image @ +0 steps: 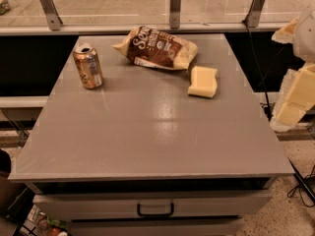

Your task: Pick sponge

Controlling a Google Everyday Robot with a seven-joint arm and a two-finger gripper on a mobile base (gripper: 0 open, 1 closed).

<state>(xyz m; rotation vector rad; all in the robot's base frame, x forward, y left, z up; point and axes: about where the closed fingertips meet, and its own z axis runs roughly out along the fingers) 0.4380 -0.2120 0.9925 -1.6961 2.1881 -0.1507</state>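
The sponge [203, 81], a pale yellow foam block with notched edges, lies flat on the grey surface [147, 127]. It sits at about 2 o'clock from the surface's middle, in the far right quarter. Its long side runs roughly from 12 to 6 o'clock, and its whole top face is in view.

At 11 o'clock from the sponge, just beside its far corner, lies the bag [157, 47], brown and cream and crumpled, resting on its side. Whether bag and sponge touch cannot be told. At 9 o'clock from the sponge, well apart from it and near the surface's left edge, the can [88, 66] stands upright, gold-coloured with a pale label.

The hand [294, 100] is at 3 o'clock from the sponge, out past the surface's right edge and partly cut off at the view's right border. It is well apart from the sponge. It is open.

Between the surface and the hand, a black cable [256, 73] runs down from 1 o'clock of the sponge toward the floor. At 12 o'clock, beyond the surface, a rail [147, 29] with metal brackets runs across below glass panes. At 6 o'clock, under the surface's near edge, is a drawer [98, 205] with a dark handle [155, 211].
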